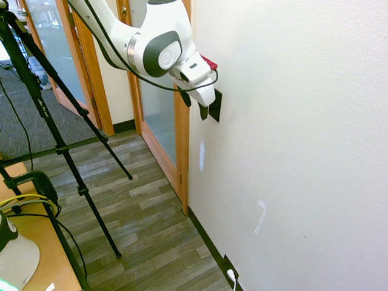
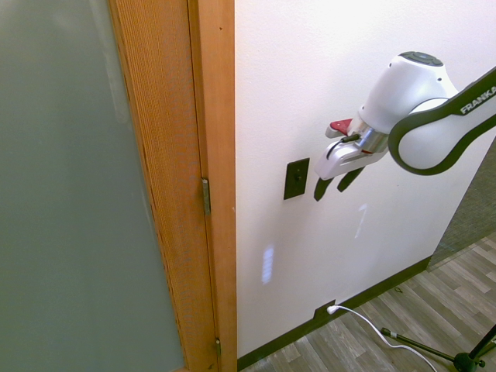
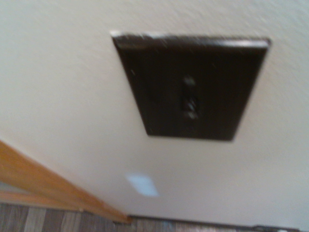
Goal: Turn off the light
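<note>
The light itself is out of view. Its switch, a small black upright plate (image 1: 217, 107) (image 2: 296, 178), is fixed to the white wall just beside the wooden door frame. The wrist view shows the plate (image 3: 190, 87) close up and blurred, with a small toggle (image 3: 189, 99) at its middle. My gripper (image 1: 194, 105) (image 2: 332, 186) is tilted toward the wall, its dark fingers just in front of the plate and slightly to its side. The fingers stand apart, open, with nothing between them. I cannot tell whether a fingertip touches the plate.
A wooden door frame (image 1: 182, 139) (image 2: 211, 155) with a frosted glass door borders the wall next to the switch. A black outlet plate with a white plug (image 1: 230, 271) (image 2: 328, 311) sits at the baseboard. A wooden desk corner (image 1: 42, 242) is at lower left.
</note>
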`<state>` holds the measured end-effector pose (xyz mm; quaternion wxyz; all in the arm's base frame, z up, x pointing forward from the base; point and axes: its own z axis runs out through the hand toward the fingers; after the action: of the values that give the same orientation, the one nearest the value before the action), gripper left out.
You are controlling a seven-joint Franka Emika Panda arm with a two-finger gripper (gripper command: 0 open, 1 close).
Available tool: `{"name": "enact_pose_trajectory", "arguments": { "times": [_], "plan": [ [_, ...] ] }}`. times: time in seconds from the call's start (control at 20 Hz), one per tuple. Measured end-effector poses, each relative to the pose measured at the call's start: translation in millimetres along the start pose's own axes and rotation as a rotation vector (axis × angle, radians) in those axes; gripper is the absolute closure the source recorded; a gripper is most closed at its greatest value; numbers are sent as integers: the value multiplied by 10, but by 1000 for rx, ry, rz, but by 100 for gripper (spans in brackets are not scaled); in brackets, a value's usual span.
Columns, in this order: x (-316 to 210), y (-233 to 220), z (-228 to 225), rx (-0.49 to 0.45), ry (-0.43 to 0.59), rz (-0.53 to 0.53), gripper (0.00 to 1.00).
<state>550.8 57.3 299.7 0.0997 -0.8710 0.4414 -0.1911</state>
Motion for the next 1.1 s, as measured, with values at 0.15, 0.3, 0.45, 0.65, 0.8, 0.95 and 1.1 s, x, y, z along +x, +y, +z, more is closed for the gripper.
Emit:
{"name": "enact_pose_trajectory", "arguments": {
  "times": [0.15, 0.3, 0.45, 0.65, 0.8, 0.95, 1.1],
  "plan": [
    [23, -140, -26, 30, 55, 20, 0],
    [54, -224, -35, 38, 83, 38, 100],
    [82, -307, 62, 35, 90, 51, 100],
    [127, -292, 180, 36, 92, 71, 100],
    [167, -291, 167, 50, 102, 76, 100],
    [176, -335, 148, 59, 111, 74, 100],
    [152, -397, 214, 57, 107, 68, 100]
  ]
}}
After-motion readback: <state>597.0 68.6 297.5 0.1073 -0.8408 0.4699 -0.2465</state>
